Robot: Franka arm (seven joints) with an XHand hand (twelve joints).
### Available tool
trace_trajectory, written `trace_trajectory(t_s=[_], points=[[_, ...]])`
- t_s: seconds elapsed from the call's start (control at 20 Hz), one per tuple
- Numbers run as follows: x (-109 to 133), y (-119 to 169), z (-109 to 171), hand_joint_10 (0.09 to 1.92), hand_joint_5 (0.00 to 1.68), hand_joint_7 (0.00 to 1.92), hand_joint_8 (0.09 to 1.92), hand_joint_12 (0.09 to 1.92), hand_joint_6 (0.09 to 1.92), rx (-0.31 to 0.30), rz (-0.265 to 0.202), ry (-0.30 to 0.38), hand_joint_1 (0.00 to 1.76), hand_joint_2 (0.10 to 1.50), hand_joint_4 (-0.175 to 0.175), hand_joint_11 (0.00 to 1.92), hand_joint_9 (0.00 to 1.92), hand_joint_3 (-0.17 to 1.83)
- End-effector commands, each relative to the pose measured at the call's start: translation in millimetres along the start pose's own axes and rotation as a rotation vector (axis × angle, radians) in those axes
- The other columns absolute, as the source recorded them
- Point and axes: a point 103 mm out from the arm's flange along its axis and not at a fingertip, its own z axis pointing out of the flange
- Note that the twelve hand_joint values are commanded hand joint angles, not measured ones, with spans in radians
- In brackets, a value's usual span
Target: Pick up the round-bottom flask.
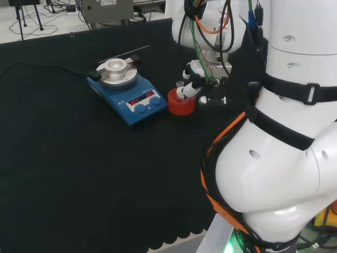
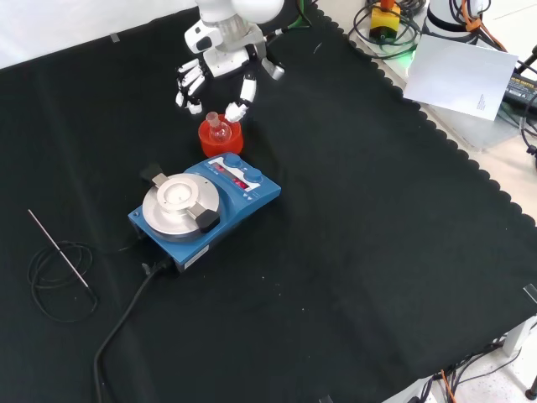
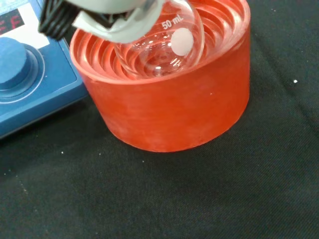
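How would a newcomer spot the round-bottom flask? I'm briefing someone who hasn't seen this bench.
Find the blue hotplate on the black cloth. Just beyond its knob end in the front view stands a red ribbed stand. The small clear round-bottom flask sits in it, the only glassware plainly visible, right below the hand.

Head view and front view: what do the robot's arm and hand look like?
The arm has glossy white rounded links with black straps around them and orange, green and black cables alongside. The hand is white with black segments in its fingers.
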Motion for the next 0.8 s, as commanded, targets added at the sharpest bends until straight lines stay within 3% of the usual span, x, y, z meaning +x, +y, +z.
trace_trajectory(t_s=[0.05,0.35,0.8], points=[[0.4,0.3,0.2,0.73,0.35,0.19,0.66,1.16,0.63,-0.006,-0.004,0.002,0.86,0.61,-0.073,0.0,0.29,0.66],[5.3,6.1,-1.7,0.74,0.39,0.19,0.66,1.16,0.62,-0.004,-0.016,0.017,0.85,0.61,-0.067,0.0,0.29,0.66],[8.5,9.3,7.3,0.74,0.58,0.21,0.66,1.16,0.71,0.028,-0.008,0.074,0.83,0.63,-0.063,0.0,0.32,0.65]])
